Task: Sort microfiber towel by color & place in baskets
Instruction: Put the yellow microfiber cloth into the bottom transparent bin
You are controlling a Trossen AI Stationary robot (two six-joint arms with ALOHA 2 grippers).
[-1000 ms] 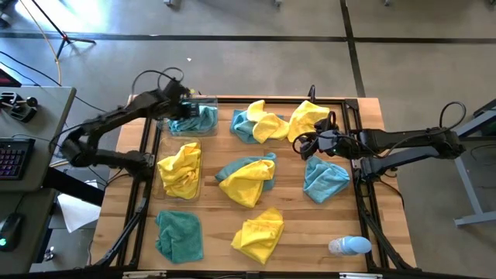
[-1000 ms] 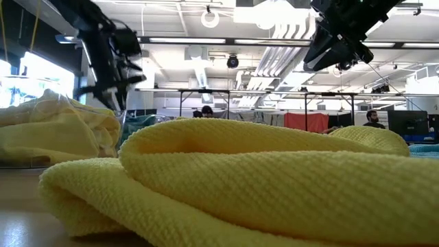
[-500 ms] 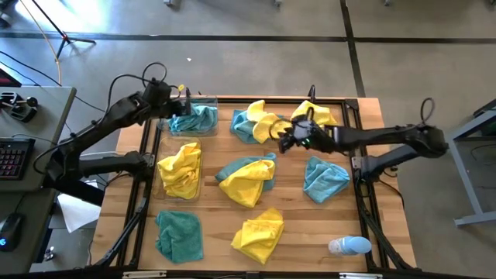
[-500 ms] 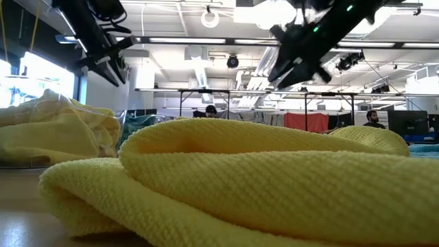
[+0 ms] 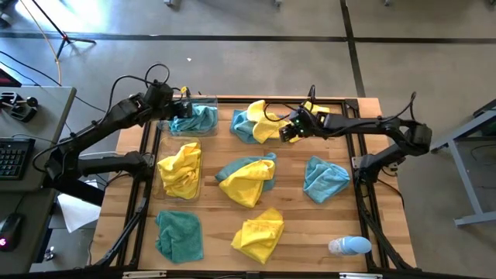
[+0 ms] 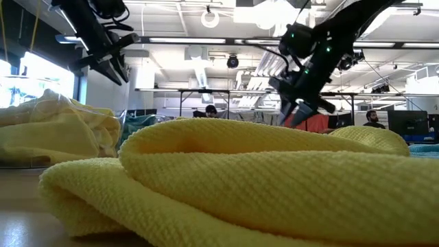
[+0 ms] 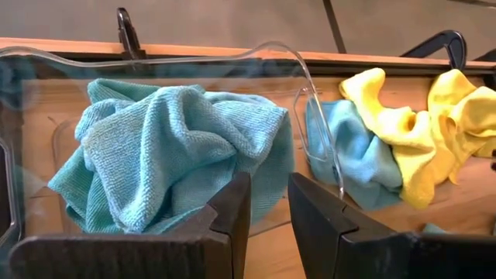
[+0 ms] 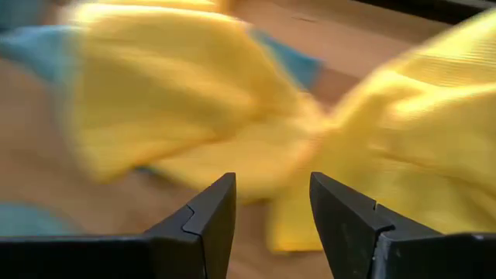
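The overhead view lays out the whole table [image 5: 294, 209]: two clear baskets along its left side, the far basket [image 5: 203, 101] holding a teal towel [image 5: 195, 121] and the near basket [image 5: 195, 183] holding a yellow towel [image 5: 180, 168]. Loose towels lie over the rest of the wood: a teal and yellow pile [image 5: 254, 122] at the far middle, a yellow towel on a teal one [image 5: 246, 180] at the centre, a teal towel [image 5: 325, 178] to the right, another teal towel [image 5: 179, 235] and a yellow towel [image 5: 259, 235] along the near edge, with a pale blue and white object [image 5: 349, 246] at the near right corner.

The table-level view loses nearly all of that behind one big yellow towel [image 6: 274, 185] close to the lens, but it shows both grippers raised above the cloths.

Only the left wrist view shows the left gripper [image 7: 268, 203] up close: its fingers stand a narrow gap apart, holding nothing, raised above the far basket with the teal towel below them. The left arm reaches in from the middle of the table's left side.

The right wrist view shows the right gripper [image 8: 272, 200] with fingers spread and empty, yellow cloth [image 8: 232, 132] straight ahead of them, blurred. Overhead, the right arm stretches leftward across the far edge, its gripper over the yellow part of the far pile
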